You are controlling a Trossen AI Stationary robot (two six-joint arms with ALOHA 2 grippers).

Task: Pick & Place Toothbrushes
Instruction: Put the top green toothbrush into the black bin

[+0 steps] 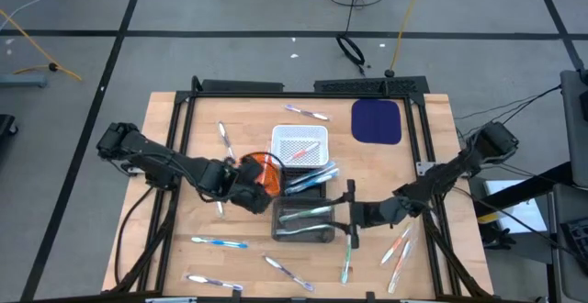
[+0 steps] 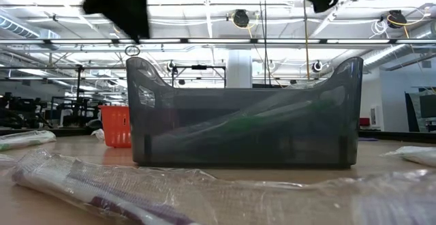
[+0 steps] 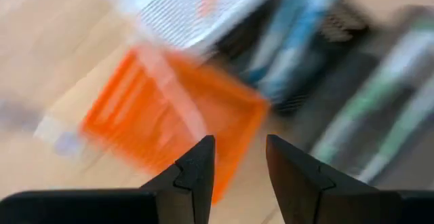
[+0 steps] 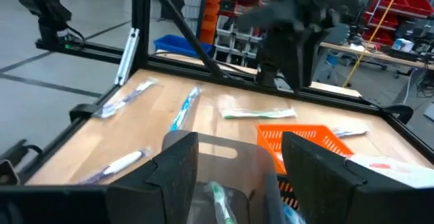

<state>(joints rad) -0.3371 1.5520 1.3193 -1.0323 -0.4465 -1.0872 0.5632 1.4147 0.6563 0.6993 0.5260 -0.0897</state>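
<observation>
Right gripper (image 1: 350, 213) hangs with fingers half open and nothing held at the end of the dark bin (image 1: 304, 221) mid-table, where green toothbrushes (image 1: 308, 213) lie inside, one right under its fingers in its wrist view. Left gripper (image 1: 246, 193) hovers part-open, empty, by the orange basket (image 1: 261, 171); more toothbrushes are in the white basket (image 1: 300, 143) and scattered near the table (image 1: 175, 211) front and right edges. Risk, as I judge it: arms crowd the bin and could knock it or each other.
</observation>
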